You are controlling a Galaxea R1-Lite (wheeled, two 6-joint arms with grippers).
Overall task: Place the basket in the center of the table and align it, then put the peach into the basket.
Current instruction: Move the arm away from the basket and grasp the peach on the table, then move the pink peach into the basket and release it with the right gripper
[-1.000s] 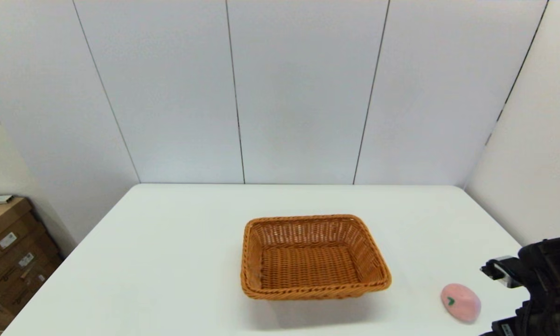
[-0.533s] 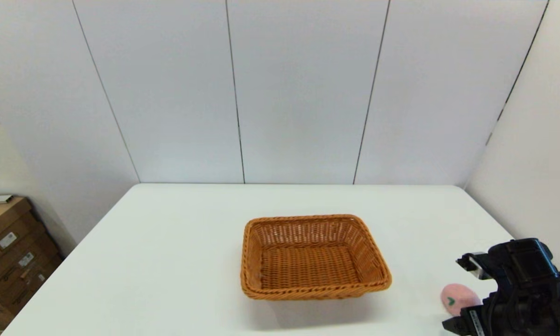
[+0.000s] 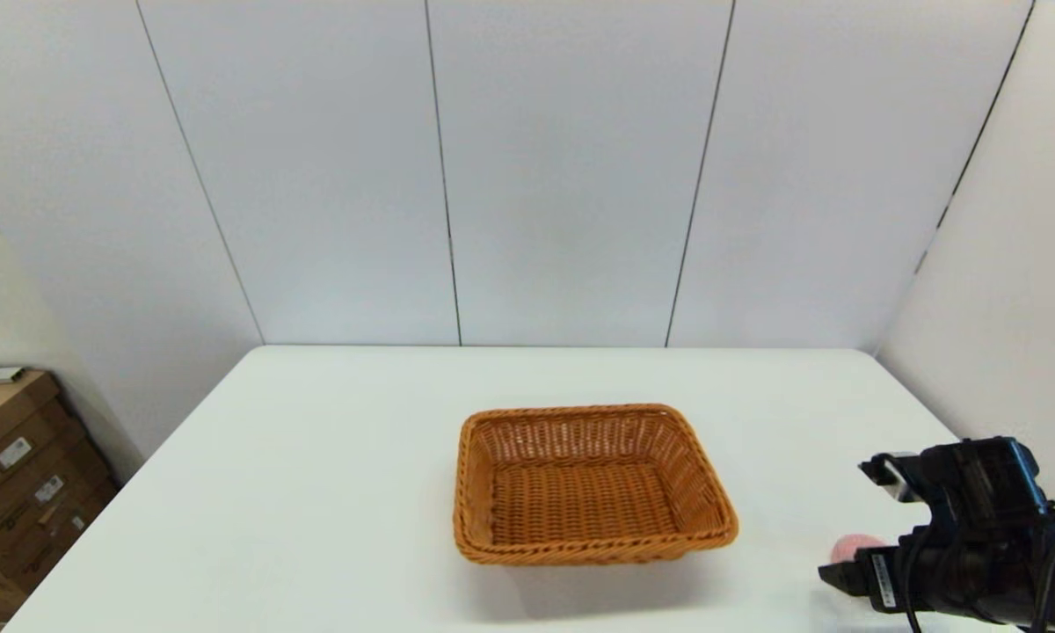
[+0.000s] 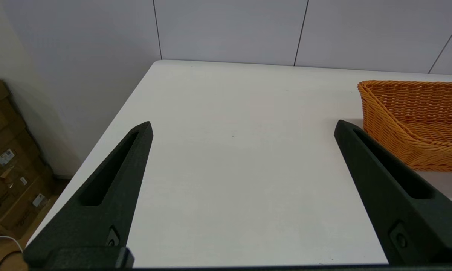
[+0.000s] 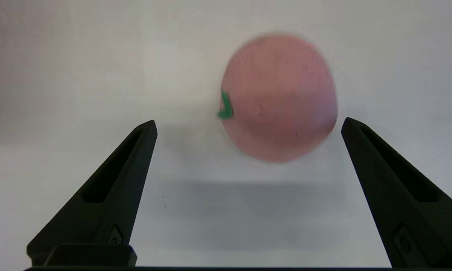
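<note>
The basket sat mid-bench, squared up and ready. The right hand hung spread wide over the peach near the bench's right edge, apparently lining up a grasp. The left hand idled, released, left of the basket.

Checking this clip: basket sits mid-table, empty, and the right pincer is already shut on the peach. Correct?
Not quite. In the right wrist view the right pincer is open, with the peach lying free on the table. The basket is mid-table and empty.

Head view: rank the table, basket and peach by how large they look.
1. table
2. basket
3. peach, only a sliver showing beside the right gripper, which hides the rest.
</note>
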